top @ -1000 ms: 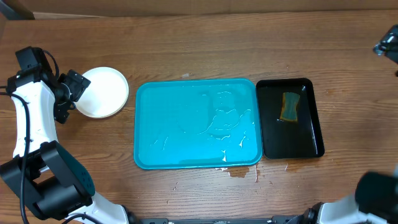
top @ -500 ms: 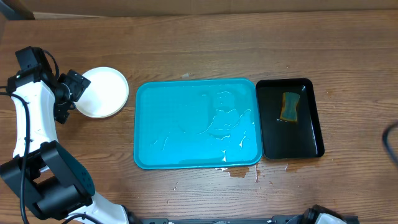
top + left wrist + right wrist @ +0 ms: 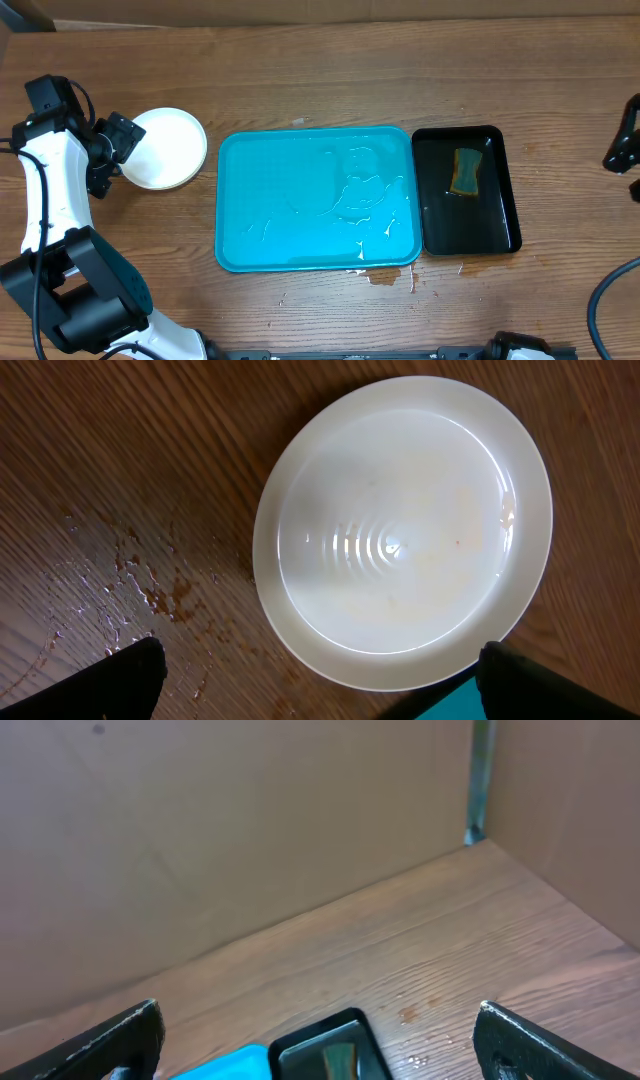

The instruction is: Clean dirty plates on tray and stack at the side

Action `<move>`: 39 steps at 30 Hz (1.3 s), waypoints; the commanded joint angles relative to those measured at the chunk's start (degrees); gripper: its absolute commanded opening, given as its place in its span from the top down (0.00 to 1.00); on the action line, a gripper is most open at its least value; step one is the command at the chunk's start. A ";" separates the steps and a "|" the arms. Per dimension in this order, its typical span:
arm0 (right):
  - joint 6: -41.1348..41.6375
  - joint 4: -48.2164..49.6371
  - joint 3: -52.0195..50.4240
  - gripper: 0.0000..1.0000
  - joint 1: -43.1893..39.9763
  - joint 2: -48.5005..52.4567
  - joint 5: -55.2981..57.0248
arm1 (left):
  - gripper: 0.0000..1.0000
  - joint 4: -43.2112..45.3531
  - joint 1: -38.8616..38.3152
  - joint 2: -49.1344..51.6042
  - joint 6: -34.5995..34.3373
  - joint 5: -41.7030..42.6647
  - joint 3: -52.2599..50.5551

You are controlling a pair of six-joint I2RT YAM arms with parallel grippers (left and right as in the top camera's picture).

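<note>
Beside wet rimmed tray [image 3: 262, 178], round glossy plate [image 3: 168, 148]

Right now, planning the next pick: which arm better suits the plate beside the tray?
Left: the left end effector, open, is at the white plate; the right end effector is far off, beyond the black tray.

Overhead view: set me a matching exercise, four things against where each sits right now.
Things:
1 white plate
2 turquoise tray
3 black tray
4 sponge

Places:
A in the middle, wet
B left of the turquoise tray
C inside the black tray
D right of the turquoise tray

Pairs: 1-B, 2-A, 3-D, 4-C
</note>
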 commanded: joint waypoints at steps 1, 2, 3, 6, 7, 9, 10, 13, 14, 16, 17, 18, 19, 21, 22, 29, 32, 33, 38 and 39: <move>0.15 0.09 0.44 0.00 2.51 -2.34 0.00 | 0.00 -0.11 -0.09 -1.18 -0.11 0.00 -0.28; 0.17 0.20 0.44 0.00 3.48 -2.93 0.00 | 0.00 -0.11 -0.09 -1.18 -0.11 0.00 -0.28; 0.17 0.22 0.44 0.00 4.46 -3.39 0.02 | 0.00 -0.11 -0.09 -1.18 -0.11 0.00 -0.28; 0.11 2.10 0.44 0.00 7.52 -4.76 0.09 | 0.00 -0.11 -0.09 -1.18 -0.11 0.00 -0.28; 0.07 3.19 0.44 0.00 8.50 -5.20 0.74 | 0.00 -0.11 -0.09 -1.18 -0.11 0.00 -0.28; 0.11 6.25 0.42 0.00 10.25 -5.97 1.79 | 0.00 -0.11 -0.09 -1.18 -0.11 0.00 -0.28; 0.13 9.05 0.13 0.00 11.06 -6.36 1.95 | 0.00 -0.11 -0.09 -1.18 -0.11 0.00 -0.28; 0.15 18.99 -1.01 0.00 12.46 -7.41 1.66 | 0.00 -0.11 -0.09 -1.18 -0.11 0.00 -0.28; 0.15 23.12 -1.42 0.00 12.66 -7.74 0.90 | 0.00 -0.11 -0.09 -1.18 -0.11 0.00 -0.28; 0.13 30.97 -2.32 0.00 12.79 -8.24 -1.36 | 0.00 -0.11 -0.09 -1.18 -0.11 0.00 -0.28; 0.13 34.51 -2.73 0.00 12.79 -8.48 -2.51 | 0.00 -0.11 -0.09 -1.18 -0.11 0.00 -0.28; 0.13 37.73 -3.21 0.00 12.79 -8.74 -3.63 | 0.00 -0.11 -0.09 -1.18 -0.11 0.00 -0.28; 0.13 41.55 -3.89 0.00 12.79 -9.09 -5.22 | 0.00 -0.11 -0.09 -1.18 -0.11 0.00 -0.28; 0.15 47.34 -5.20 0.00 12.79 -9.79 -7.37 | 0.00 -0.11 -0.09 -1.18 -0.11 0.00 -0.28; 0.15 50.31 -6.03 0.00 12.79 -10.27 -8.28 | 0.00 -0.11 -0.09 -1.18 -0.11 0.00 -0.28; -0.07 65.46 -17.22 0.00 12.76 -17.42 -9.01 | 0.00 -0.11 -0.09 -1.18 -0.11 0.00 -0.28; -0.09 70.79 -23.96 0.00 12.72 -21.64 -8.33 | 0.00 -0.11 -0.09 -1.18 -0.11 0.00 -0.28; -0.09 72.19 -26.12 0.00 12.72 -22.97 -7.76 | 0.00 -0.11 -0.09 -1.18 -0.11 0.00 -0.28; -0.09 81.70 -39.17 0.00 12.70 -30.47 -4.85 | 0.00 -0.11 -0.09 -1.18 -0.11 0.00 -0.28; -0.09 83.69 -41.75 0.00 12.52 -31.89 -4.68 | 0.00 -0.11 -0.09 -1.18 -0.11 0.00 -0.28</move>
